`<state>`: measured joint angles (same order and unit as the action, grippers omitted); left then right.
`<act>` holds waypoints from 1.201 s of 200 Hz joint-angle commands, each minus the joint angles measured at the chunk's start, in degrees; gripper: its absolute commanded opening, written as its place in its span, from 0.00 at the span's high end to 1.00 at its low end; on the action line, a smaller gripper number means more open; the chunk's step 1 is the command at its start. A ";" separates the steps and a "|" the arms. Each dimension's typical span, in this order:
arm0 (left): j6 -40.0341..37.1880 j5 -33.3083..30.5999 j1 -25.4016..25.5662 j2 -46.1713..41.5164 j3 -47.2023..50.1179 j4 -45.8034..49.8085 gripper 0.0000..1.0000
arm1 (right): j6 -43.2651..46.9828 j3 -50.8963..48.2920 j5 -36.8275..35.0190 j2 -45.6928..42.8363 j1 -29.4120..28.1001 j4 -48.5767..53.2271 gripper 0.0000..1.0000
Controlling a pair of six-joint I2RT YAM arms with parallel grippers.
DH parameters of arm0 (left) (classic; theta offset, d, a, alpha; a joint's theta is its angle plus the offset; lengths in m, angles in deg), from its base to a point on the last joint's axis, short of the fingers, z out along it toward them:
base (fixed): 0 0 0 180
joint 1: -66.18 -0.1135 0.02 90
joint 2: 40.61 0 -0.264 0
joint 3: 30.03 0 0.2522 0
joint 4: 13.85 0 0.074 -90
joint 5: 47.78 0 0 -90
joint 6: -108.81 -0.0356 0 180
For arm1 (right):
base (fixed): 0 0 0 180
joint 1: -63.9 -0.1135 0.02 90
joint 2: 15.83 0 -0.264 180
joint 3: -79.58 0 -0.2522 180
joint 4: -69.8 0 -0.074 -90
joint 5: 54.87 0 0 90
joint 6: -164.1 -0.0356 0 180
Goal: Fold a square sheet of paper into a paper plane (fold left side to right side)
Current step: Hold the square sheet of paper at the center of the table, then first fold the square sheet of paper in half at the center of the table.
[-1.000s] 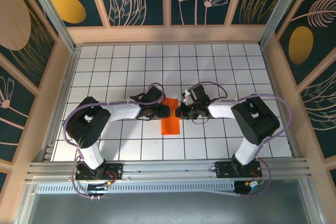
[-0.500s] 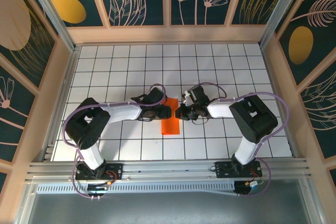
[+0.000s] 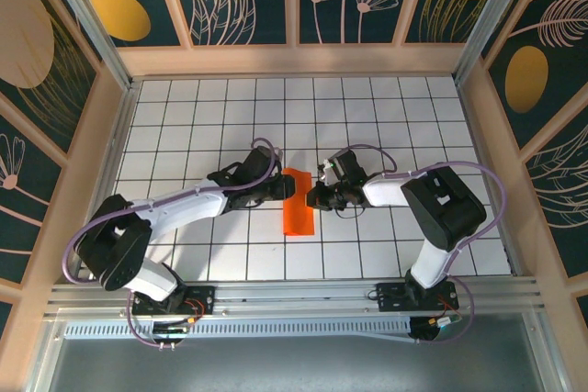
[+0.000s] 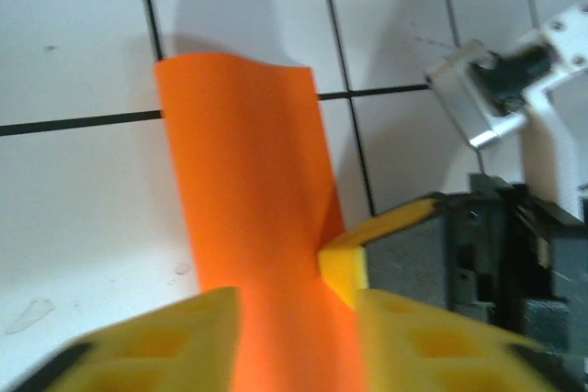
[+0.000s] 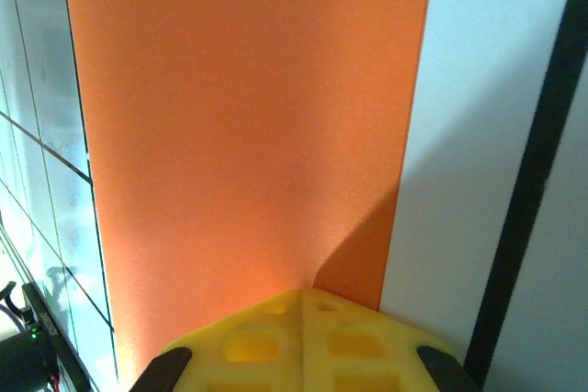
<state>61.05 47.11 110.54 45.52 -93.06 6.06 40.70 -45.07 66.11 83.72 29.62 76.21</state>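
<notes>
Step in hand, I judge: left-to-right fold. Done well: my right gripper point(image 3: 312, 197) pins hard, my left gripper point(image 3: 290, 188) carries flap over squarely, edges matched, then crease. Square sheet of paper point(image 3: 299, 213), folded to narrow strip, lies at middle of table point(image 3: 413, 117), between my hands. Right closed tight, tip on sheet's right edge. Left narrow, orange below gap, no grip.

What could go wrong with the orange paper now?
1. The far end of the orange paper looks curled up off the table, so the fold may come out crooked.
2. The left hand is above the paper with its fingers still open, while the shut right hand presses it down. A grab and pull from the left hand could tear or crumple it.
</notes>
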 commanded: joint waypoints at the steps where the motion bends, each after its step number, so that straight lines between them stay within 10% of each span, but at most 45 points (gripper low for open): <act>1: 1.65 6.22 -0.24 0.18 2.93 -5.21 0.92 | 0.54 -2.11 -5.48 2.43 -0.67 3.82 1.00; 240: 1.54 14.57 -6.30 9.06 15.58 -24.35 1.00 | 1.94 -2.47 -8.12 4.26 -1.38 6.29 1.00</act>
<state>62.58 60.70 104.94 53.54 -78.95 -16.08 40.96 -45.18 64.93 83.77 28.96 75.55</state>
